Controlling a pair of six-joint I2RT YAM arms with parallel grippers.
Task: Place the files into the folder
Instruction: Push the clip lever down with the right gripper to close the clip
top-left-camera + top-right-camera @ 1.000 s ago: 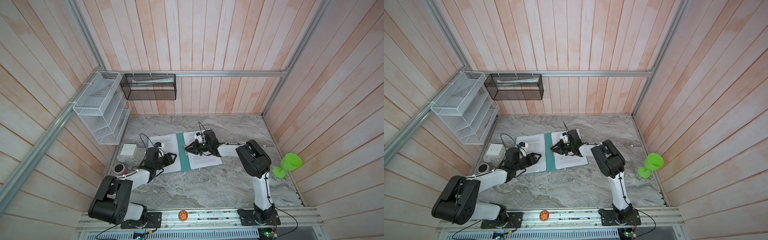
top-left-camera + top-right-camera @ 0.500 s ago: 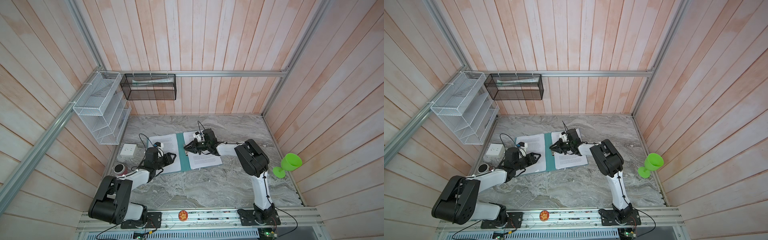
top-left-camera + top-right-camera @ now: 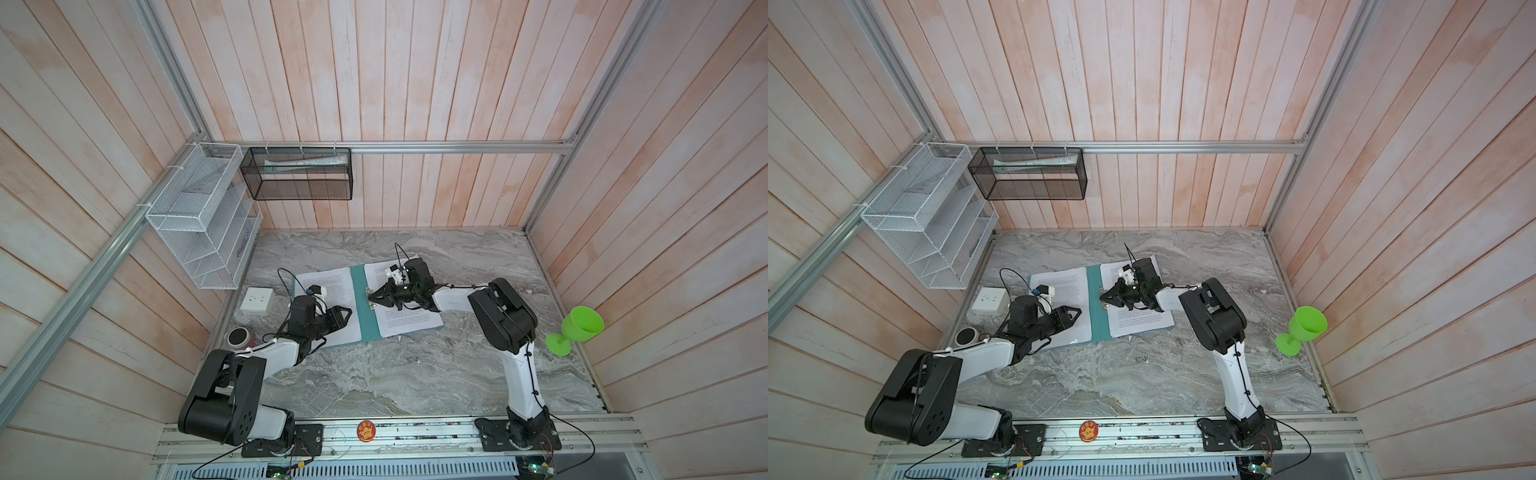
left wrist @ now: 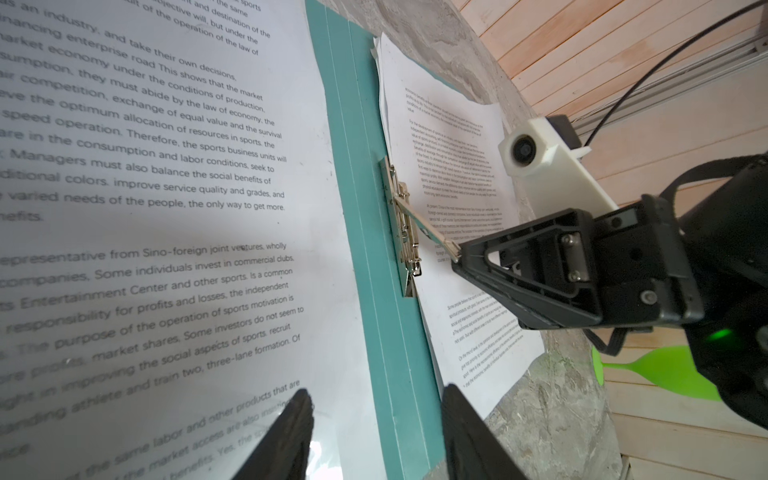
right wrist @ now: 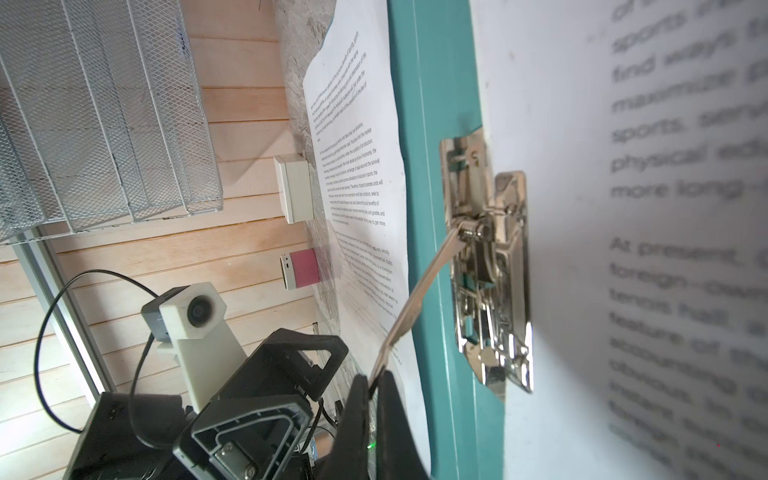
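Right wrist view shows the folder point(image 5: 432, 166) lying open on the table point(image 3: 374, 374). The raised lever point(image 5: 424, 291) of its spine clip point(image 5: 490, 266) is pinched at the tip by the clenched right gripper point(image 5: 376, 378). The right sheets point(image 5: 582, 104) reach the clip. The left sheet point(image 3: 332, 278) lies loose on the other cover, under the half-spread, empty left gripper point(image 3: 343, 318). Likely left: gather the files at the clip, press the lever down, close the cover.

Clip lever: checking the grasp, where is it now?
In the right wrist view the clip lever slants up from the folder spine, between the printed sheets, its tip pinched by the right tool.
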